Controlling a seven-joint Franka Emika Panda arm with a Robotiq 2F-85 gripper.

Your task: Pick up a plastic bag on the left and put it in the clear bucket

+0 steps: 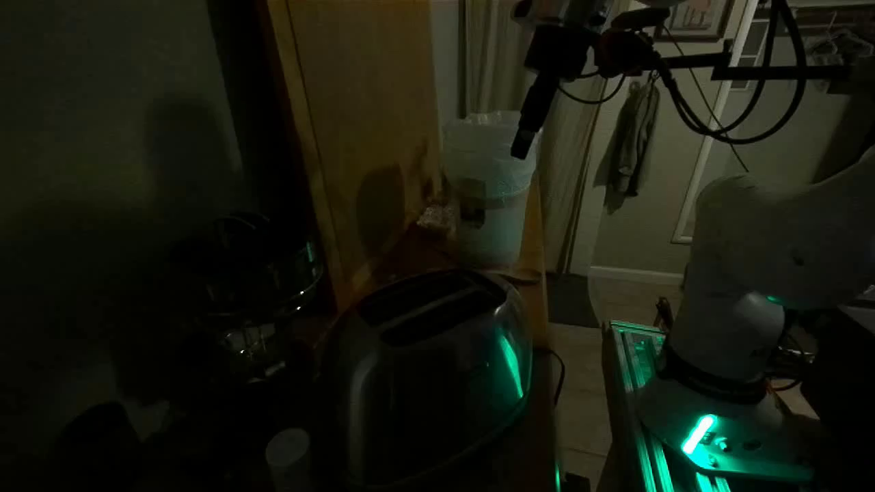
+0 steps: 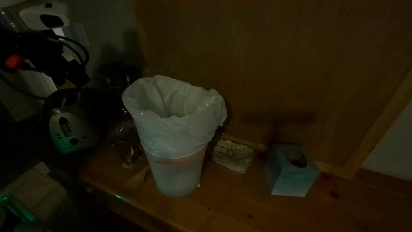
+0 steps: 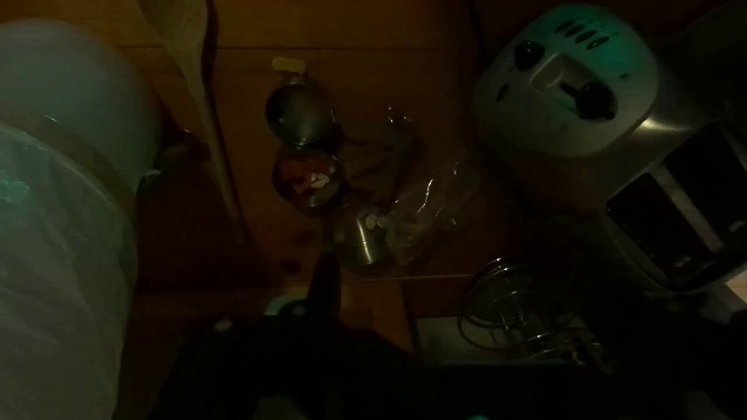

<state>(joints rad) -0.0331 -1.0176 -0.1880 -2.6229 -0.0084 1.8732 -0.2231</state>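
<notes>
The plastic bag (image 3: 429, 204) lies toward the toaster (image 3: 560, 111) from the fingers (image 3: 325, 286); the coming reach should likely lean that way.
Wrist view: a metal cup (image 3: 363, 240) sits between the visible fingertip and the crumpled, clear bag, beside or partly under it, I cannot tell which; the bag's long axis is unclear. In an exterior view, the bag glints faintly on the wooden tabletop (image 2: 241, 209) between toaster and clear bucket (image 2: 177, 175), whose mouth wears a white liner (image 2: 177, 137); the fingers show above the toaster, depth uncertain. In an exterior view, with a garment (image 1: 634, 140) hanging in the dim room behind, the fingers make one dark strip across the liner; whether they are apart or together I cannot tell.
</notes>
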